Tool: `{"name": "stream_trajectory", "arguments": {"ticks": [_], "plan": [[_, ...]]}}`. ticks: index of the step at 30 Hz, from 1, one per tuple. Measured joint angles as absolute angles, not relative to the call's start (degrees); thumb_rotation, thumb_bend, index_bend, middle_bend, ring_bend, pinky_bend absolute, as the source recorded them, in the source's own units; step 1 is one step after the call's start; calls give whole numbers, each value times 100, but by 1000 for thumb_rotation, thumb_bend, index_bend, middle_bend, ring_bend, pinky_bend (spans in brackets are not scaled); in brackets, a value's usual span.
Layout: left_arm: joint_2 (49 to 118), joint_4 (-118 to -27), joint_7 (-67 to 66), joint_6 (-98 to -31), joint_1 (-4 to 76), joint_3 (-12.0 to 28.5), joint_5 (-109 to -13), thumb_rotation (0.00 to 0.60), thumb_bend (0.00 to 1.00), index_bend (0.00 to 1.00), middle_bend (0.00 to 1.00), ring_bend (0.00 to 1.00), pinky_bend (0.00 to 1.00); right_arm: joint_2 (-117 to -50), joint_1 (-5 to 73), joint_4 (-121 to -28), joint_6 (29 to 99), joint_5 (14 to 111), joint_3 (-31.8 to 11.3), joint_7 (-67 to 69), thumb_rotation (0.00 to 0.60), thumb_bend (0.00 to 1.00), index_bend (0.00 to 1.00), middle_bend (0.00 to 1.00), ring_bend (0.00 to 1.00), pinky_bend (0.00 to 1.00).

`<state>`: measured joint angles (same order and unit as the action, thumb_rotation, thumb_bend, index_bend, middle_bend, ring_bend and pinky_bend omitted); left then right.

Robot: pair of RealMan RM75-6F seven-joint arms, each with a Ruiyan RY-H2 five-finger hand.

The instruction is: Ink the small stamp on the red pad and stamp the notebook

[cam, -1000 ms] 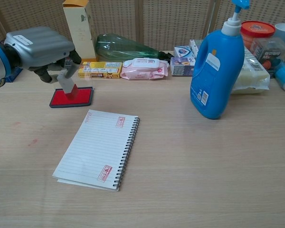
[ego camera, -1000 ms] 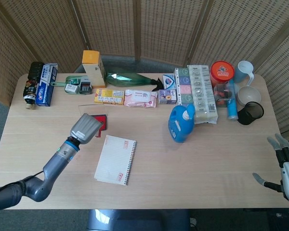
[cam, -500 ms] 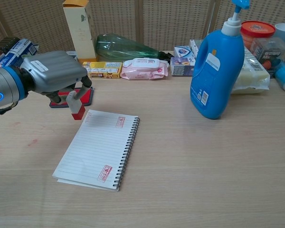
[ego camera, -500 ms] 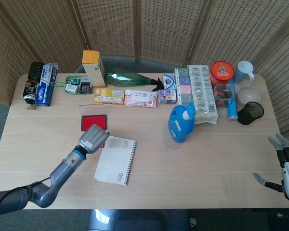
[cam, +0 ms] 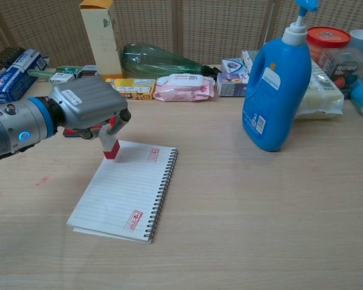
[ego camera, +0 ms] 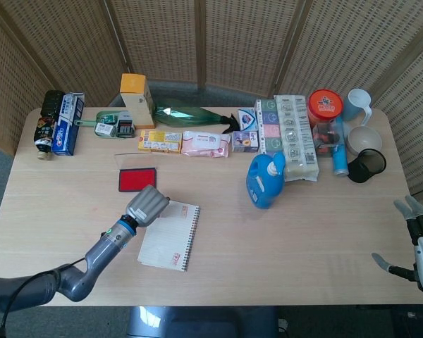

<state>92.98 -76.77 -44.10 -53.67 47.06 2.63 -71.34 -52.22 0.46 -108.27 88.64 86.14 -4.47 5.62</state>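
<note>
From the head view, my left hand sits over the top-left corner of the notebook, its back turned up so that whatever it holds is hidden beneath it. The red pad lies on the table just behind the hand, clear of it. The notebook's spiral runs down its right edge, and a red mark shows near the bottom of the page. My right hand shows only in this view, at the far right table edge, fingers spread and holding nothing. A blue detergent bottle stands right of the notebook, well apart from it.

The chest view gives what the head view hides: my left hand grips the small stamp between fingers and thumb, the stamp roughly upright with its red base at the notebook's top-left corner, on or just above the paper; I cannot tell which. Here two red marks show on the page, one near the top right by the spiral, one low down. The red pad is mostly hidden behind the hand.
</note>
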Motion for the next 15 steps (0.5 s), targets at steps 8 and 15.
{"name": "stream_trajectory", "arguments": {"ticks": [8,15], "plan": [[9584,-7310,-4419,-5334,4797,288,-7225,600,354,633,1000,1000,1000,-5218,49,-10832,8848,8600,-446,566,570,0,59,0,0,0],[9749,-7007,-4464,-5289,4857,321,-7228,600,354,634,1000,1000,1000,-5197,50,-10834,8837,8576,-454,614,571,0,59,0,0,0]]}}
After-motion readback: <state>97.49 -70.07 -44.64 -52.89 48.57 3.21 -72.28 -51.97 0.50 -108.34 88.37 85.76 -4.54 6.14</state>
